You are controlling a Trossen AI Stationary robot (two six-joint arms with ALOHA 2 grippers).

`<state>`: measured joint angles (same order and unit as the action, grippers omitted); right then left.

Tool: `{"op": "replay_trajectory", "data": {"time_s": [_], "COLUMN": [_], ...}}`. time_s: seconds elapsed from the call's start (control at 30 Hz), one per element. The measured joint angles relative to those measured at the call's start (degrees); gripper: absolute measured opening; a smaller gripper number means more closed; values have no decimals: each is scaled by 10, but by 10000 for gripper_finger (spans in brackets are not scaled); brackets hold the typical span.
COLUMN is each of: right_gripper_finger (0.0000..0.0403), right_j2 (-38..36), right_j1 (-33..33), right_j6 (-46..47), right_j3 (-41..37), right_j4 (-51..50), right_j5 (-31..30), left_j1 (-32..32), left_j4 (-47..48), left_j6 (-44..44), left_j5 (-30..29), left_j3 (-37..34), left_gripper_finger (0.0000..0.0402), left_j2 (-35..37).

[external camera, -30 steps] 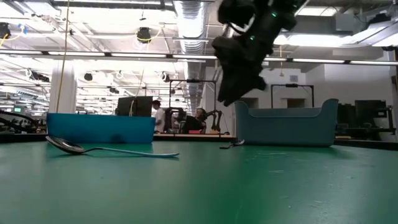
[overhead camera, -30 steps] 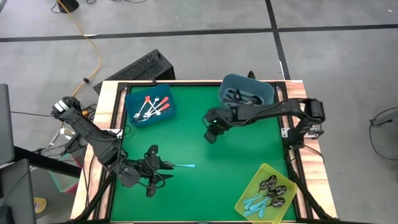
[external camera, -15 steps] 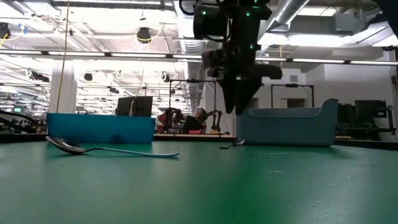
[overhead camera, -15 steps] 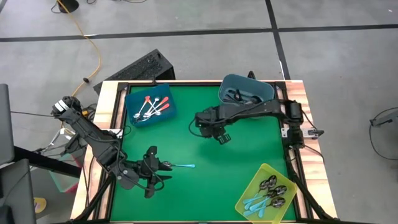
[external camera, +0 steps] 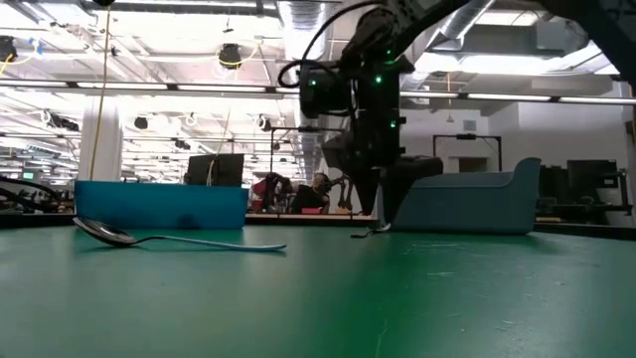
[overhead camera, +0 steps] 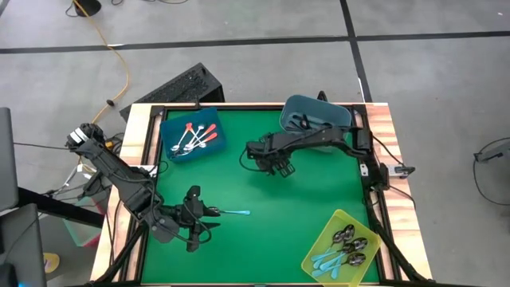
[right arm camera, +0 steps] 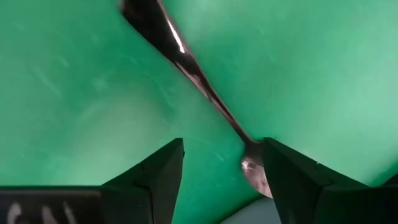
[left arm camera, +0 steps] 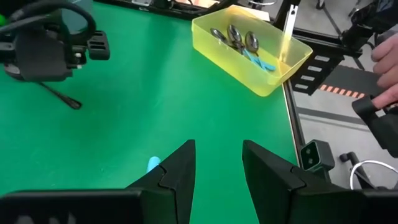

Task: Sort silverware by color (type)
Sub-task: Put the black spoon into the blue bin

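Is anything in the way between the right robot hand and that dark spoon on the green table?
Nothing visible is. The right gripper is open, its fingers straddling the dark spoon lying flat on the green mat. Only bare mat shows between them. The grey bin sits off to one side.

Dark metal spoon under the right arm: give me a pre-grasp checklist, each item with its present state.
1. Right gripper open, with the spoon between its fingers: ok.
2. Dark metal spoon lying flat and alone on the green mat: ok.
3. Spoon's bowl end clear of the fingers: not ok, it sits right at one finger.
4. Grey-blue bin with dark utensils inside, close to the right arm: ok.
5. Left gripper out of the way, open over the light blue-handled spoon at the near left: ok.
6. Fingertips low enough to close on the handle: cannot tell.
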<state>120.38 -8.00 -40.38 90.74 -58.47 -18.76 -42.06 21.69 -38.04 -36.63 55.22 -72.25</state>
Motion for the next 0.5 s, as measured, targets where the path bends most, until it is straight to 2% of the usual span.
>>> {"op": "replay_trajectory", "data": {"time_s": [0.2, 0.37, 0.5], "right_gripper_finger": [221, 221, 221], "right_j2": [0, 0, 0], "right_j1": [-21, -27, -26], "right_j6": [-50, -93, -127], "right_j3": [0, 0, 0], "right_j4": [6, 10, 35], "right_j5": [9, 57, 57], "left_j1": [0, 0, -3], "left_j4": [8, 12, 15], "left_j6": [0, 0, 0], "left_j5": [-8, -9, -9], "left_j3": [0, 0, 0], "left_gripper_finger": [116, 116, 116], "left_j2": [0, 0, 0]}}
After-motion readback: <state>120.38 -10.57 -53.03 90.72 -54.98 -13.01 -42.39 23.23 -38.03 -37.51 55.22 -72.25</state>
